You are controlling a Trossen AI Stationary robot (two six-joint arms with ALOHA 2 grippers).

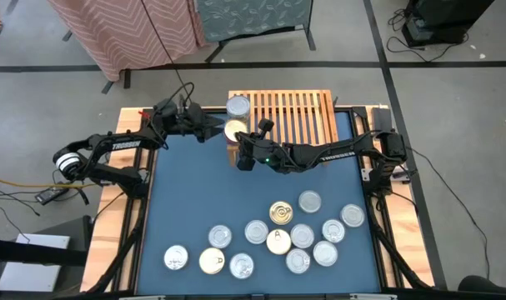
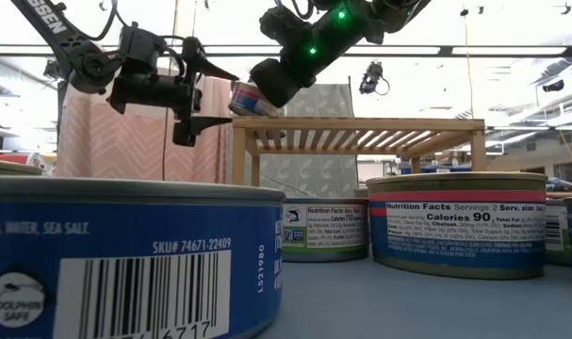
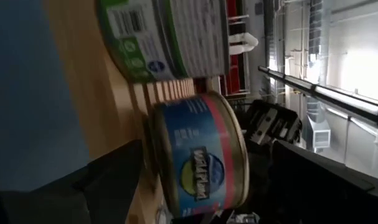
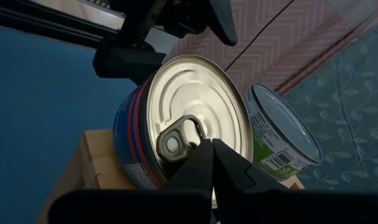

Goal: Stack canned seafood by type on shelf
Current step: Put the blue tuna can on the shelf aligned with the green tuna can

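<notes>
two grippers crowd the shelf's corner

the wooden shelf [image 1: 298,112] stands at the far edge of the blue table [image 1: 194,192]. two tins sit at its left end: a green-labelled can [image 1: 237,106] behind, a blue-and-red can [image 1: 235,130] at the front corner. the left gripper [image 1: 209,125] stands spread wide just left of that corner. the right gripper [image 1: 246,148], fingers pressed together, touches the front can's lid. most slats are bare. the loose cans [image 1: 278,237] lie well apart from the shelf, leaving open blue between.

Overhead looks straight down; low looks level — both wrists close on the shelf [image 1: 301,112].
</notes>
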